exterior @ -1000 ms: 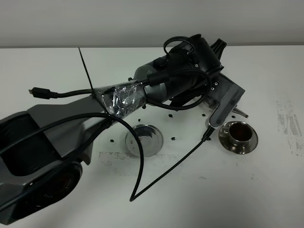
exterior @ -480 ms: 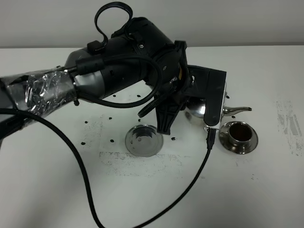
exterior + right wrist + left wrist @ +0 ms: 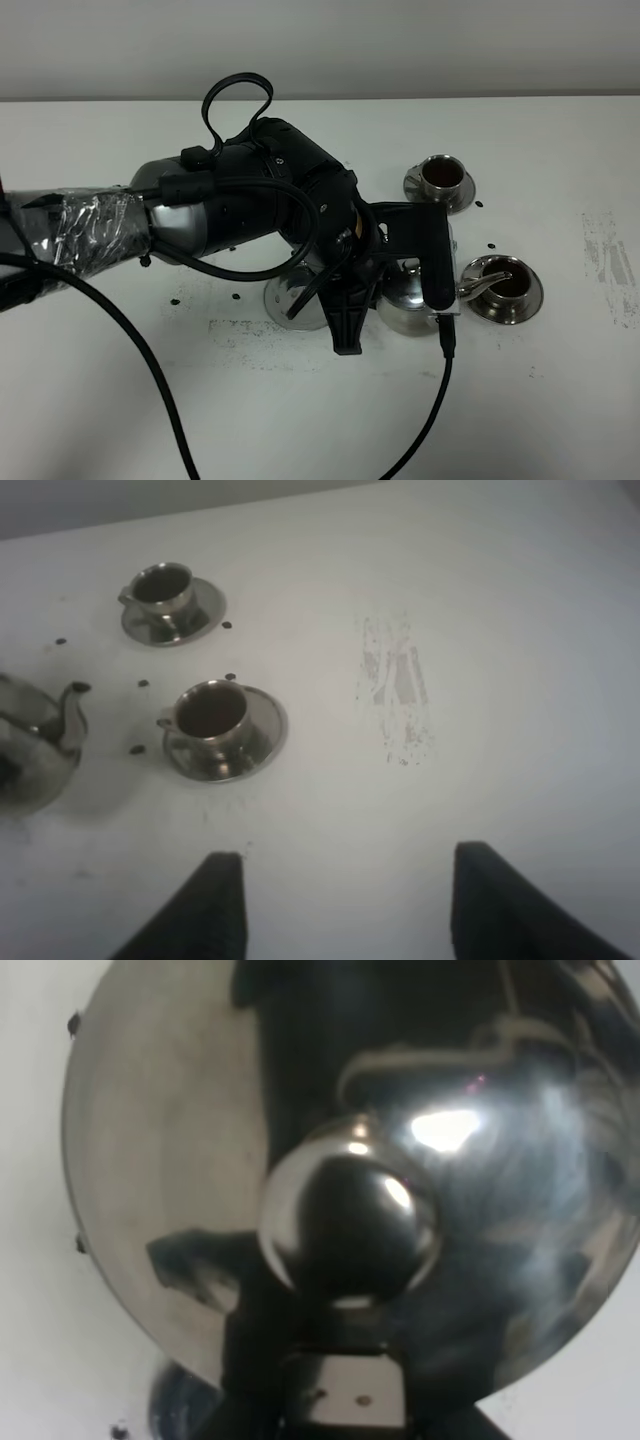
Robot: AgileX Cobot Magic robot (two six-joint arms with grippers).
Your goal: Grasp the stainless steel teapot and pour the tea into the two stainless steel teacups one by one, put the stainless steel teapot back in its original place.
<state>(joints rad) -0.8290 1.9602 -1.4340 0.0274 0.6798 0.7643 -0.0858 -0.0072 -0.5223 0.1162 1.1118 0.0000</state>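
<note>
**Teapot at the near cup, left arm over it**

Teapot (image 3: 405,300) is held up above the table (image 3: 560,400), between the bare saucer (image 3: 285,300) and the near cup (image 3: 500,283), spout short of that cup's rim. Far cup (image 3: 440,177) on its own saucer behind, well apart. Left gripper (image 3: 400,290) covers the pot; the wrist view shows lid and knob (image 3: 348,1222), and the fingers are clamped on the pot. Right gripper (image 3: 340,905) hangs over bare table, fingers (image 3: 215,905) apart, holding nothing.
</note>
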